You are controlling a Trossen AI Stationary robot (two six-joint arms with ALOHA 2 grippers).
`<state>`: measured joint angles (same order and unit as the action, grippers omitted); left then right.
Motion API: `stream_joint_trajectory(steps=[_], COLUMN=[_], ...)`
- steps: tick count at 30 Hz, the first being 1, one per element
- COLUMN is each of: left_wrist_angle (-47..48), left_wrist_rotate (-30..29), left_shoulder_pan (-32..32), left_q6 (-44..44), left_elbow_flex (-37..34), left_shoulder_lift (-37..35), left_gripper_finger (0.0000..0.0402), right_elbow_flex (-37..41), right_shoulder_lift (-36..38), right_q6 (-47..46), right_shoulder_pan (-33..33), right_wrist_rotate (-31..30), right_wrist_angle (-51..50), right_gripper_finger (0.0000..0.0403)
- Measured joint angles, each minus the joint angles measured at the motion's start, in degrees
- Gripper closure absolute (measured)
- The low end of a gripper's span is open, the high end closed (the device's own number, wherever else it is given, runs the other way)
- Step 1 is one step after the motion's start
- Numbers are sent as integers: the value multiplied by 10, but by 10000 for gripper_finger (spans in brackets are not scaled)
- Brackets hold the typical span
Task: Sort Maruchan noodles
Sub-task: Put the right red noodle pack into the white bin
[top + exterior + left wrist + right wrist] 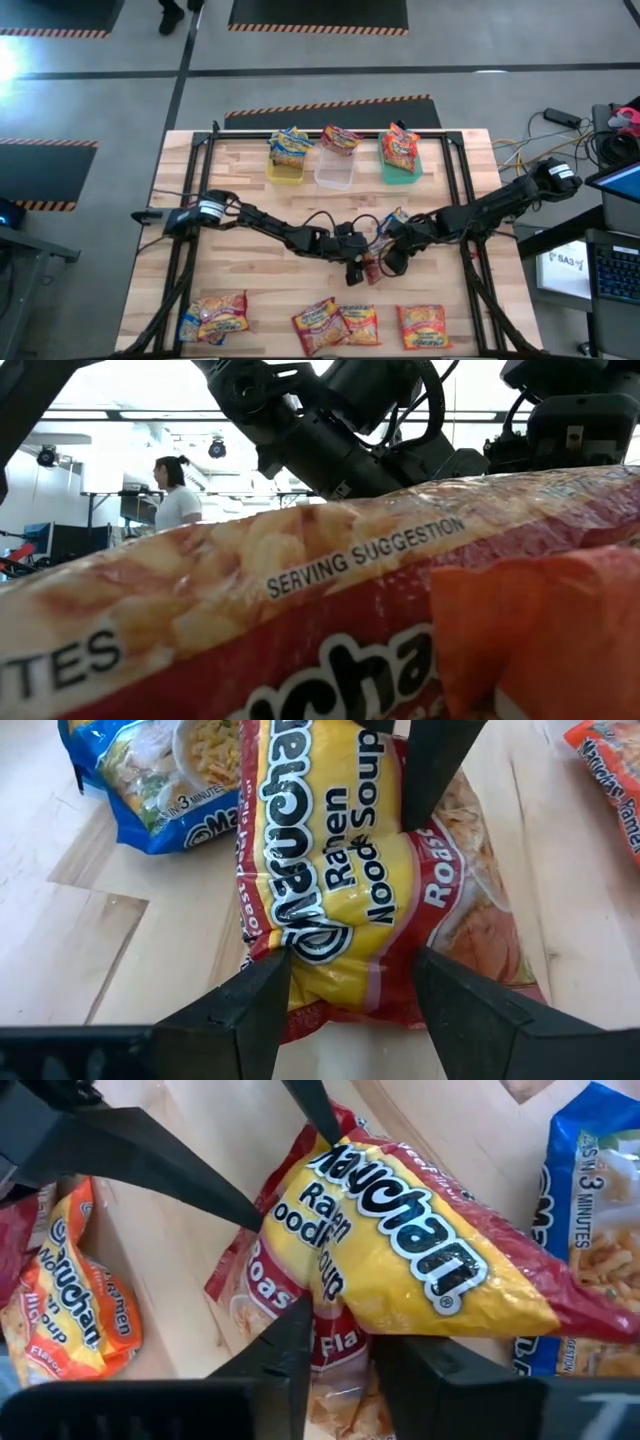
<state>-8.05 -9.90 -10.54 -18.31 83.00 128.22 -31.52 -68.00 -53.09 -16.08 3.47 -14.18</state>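
A red-and-yellow Maruchan packet [372, 268] [340, 890] [400, 1240] is at the table's middle, between both grippers. My left gripper [355, 268] [350, 1010] comes from the left and is shut on it. My right gripper [385, 262] [345, 1370] comes from the right and is shut on it too. A blue packet [396, 216] [160, 780] lies flat on the wood just beyond them. More packets sit heaped in the yellow bin [285, 172], the clear bin [335, 178] and the green bin [400, 172] at the far edge. My left gripper pinches one short end of the packet [340, 985] between its two fingers, which stand at the packet's two long sides and slant down. The film bunches up between them. My right gripper pinches the packet's red edge [335, 1342] between its two fingers, slanting down from the table's right. The yellow face buckles into a raised ridge [420, 1250] between the two grippers. Whether the packet is clear of the wood I cannot tell.
Several loose packets lie along the near edge [215, 315] [320, 325] [423, 325]; two of them [300, 610] [540, 630] fill the low view. An orange packet [70, 1300] lies near the grippers. A person [175, 495] stands in the room behind.
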Motion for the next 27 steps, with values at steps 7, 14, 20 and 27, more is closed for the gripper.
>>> stream_joint_trajectory(steps=[7, 14, 20, 27], left_wrist_angle=[9, 34, 74, 165], left_wrist_rotate=[-1, -18, -63, -152], left_shoulder_pan=[4, 12, 21, 25], left_q6=[19, 42, 58, 48], left_elbow_flex=[0, 0, 0, -2], left_shoulder_lift=[-13, -45, -75, -120], left_gripper_finger=[206, 206, 206, 206], right_elbow_flex=[0, -1, -3, -22], right_shoulder_lift=[-4, -3, -3, -3], right_q6=[5, 30, 91, 198], right_shoulder_pan=[0, 4, 35, 102], right_wrist_rotate=[-2, -5, -32, -119], right_wrist_angle=[1, 1, -3, -2], right_gripper_finger=[367, 394, 394, 395])
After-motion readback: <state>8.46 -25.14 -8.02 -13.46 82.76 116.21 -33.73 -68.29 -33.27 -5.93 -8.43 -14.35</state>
